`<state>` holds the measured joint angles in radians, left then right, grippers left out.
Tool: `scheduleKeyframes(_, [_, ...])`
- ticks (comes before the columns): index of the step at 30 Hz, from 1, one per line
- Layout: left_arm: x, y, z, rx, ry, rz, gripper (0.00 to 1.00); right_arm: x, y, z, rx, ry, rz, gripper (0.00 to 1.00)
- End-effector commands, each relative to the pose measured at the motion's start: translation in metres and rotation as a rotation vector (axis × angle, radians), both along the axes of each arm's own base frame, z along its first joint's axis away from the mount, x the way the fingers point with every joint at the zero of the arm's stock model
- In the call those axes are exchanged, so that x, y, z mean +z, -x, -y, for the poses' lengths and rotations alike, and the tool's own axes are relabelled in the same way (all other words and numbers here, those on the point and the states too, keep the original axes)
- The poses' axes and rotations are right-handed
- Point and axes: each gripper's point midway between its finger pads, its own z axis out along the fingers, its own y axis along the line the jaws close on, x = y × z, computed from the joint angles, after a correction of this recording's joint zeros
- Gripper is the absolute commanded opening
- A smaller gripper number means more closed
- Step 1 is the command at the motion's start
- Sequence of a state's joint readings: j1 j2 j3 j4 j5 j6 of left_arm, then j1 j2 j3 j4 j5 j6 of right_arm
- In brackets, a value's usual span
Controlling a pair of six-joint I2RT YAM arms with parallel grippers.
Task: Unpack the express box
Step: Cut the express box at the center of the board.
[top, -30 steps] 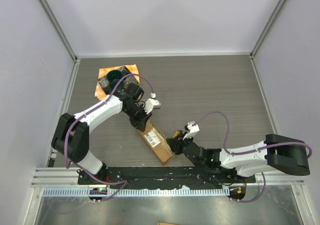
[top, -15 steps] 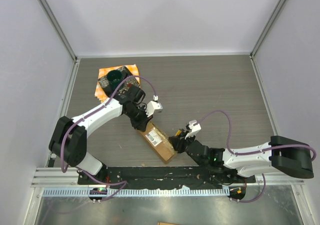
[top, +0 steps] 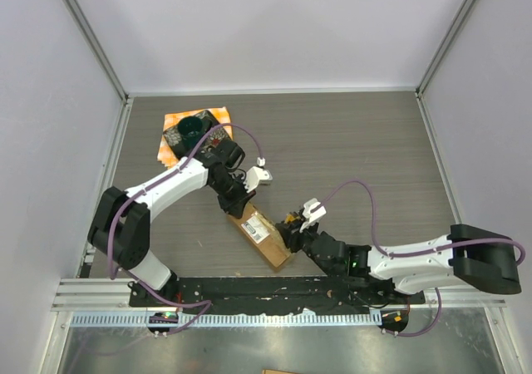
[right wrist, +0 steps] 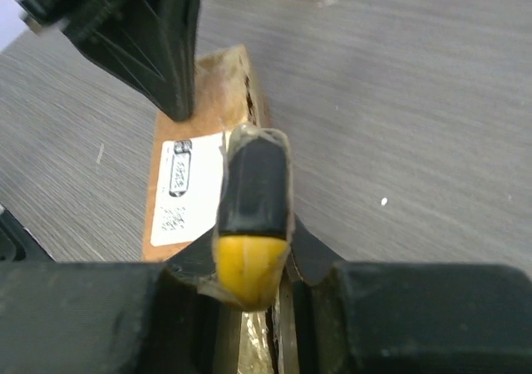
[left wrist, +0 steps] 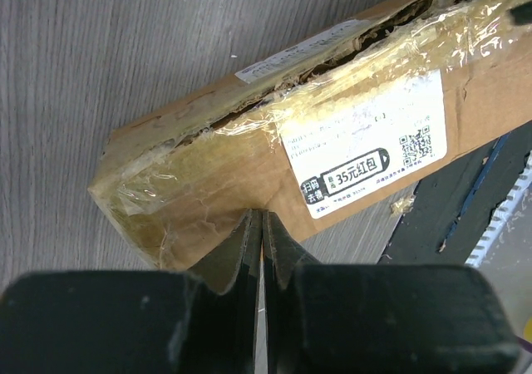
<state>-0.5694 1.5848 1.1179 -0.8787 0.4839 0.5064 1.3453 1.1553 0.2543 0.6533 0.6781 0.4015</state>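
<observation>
A dark dish (top: 191, 127) on an orange cloth (top: 218, 113) sits at the far left of the tabletop (top: 349, 150), behind your left arm and well apart from the work. The express box (top: 261, 234) lies diagonally near the front edge. It's brown cardboard with crinkled shiny tape and a torn gap along one long edge. Your left fingers (left wrist: 231, 258) are pressed together at one end. Your right fingers (right wrist: 189, 266) are clamped on a black-and-yellow tool (right wrist: 252, 199) at the other. The white label (left wrist: 366, 154) reads "35元红包", next to a QR code.

One express box (top: 259, 234) on the desk (top: 349, 150), bearing one large white label (left wrist: 366, 154). Beyond the box, one dark dish (top: 191, 127) on one orange cloth (top: 218, 112). Two arms: left arm (top: 162, 187), right arm (top: 407, 262). One black-and-yellow tool (right wrist: 252, 216) at the box's near end.
</observation>
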Motion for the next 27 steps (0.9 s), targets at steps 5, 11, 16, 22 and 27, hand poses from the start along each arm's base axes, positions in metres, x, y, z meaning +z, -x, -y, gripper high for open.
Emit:
scheduleKeyframes(5, [-0.037, 0.020, -0.035, -0.032, -0.187, -0.082, 0.08, 0.091, -0.002, -0.006, 0.023, -0.103, 0.160, 0.01])
scheduleKeyframes(11, [-0.040, 0.022, -0.035, -0.023, -0.182, -0.088, 0.08, 0.086, -0.004, -0.013, 0.027, -0.099, 0.174, 0.01])
scheduleKeyframes(16, [-0.040, 0.022, -0.036, -0.022, -0.187, -0.087, 0.08, 0.067, -0.008, -0.021, 0.024, -0.069, 0.185, 0.01])
scheduleKeyframes(22, [-0.040, 0.024, -0.037, -0.017, -0.185, -0.091, 0.08, 0.063, -0.016, -0.023, 0.015, -0.045, 0.220, 0.01])
scheduleKeyframes(27, [-0.041, 0.026, -0.035, -0.015, -0.181, -0.100, 0.08, 0.055, -0.018, -0.023, 0.014, -0.017, 0.231, 0.01])
